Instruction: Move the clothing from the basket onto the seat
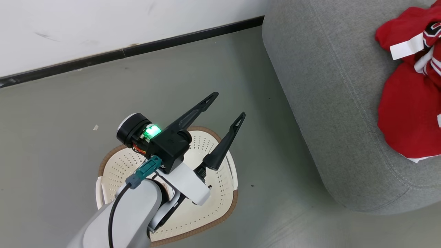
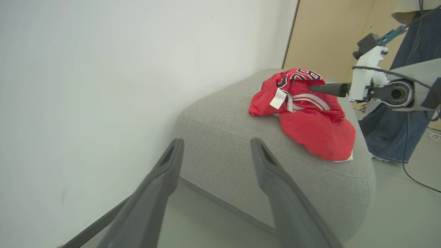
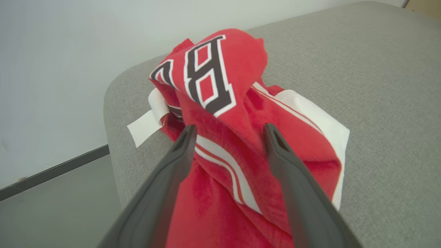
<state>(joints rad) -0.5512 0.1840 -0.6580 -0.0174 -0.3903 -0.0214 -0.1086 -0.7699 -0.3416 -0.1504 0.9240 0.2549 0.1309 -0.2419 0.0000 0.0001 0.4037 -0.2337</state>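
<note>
Clothing (image 2: 310, 120) heaped on seat (image 2: 220, 137); right gripper (image 3: 227, 131) spread, straddling jersey, apparently releasing. Left gripper (image 1: 225, 106) spread, idle over bare basket (image 1: 213, 210).

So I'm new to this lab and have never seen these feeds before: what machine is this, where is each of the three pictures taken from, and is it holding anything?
It is a wheeled robot with two arms, each ending in a two-fingered gripper. The head view looks down from its head: the left gripper hangs open above the basket on the floor, holding nothing. No clothing shows in the part of the basket not hidden by the arm. The left wrist view looks along that gripper's fingers toward the grey seat, where the red clothing lies. The right wrist view looks along the right gripper, whose fingers stand apart on either side of a fold of the numbered jersey, not pinching it.
</note>
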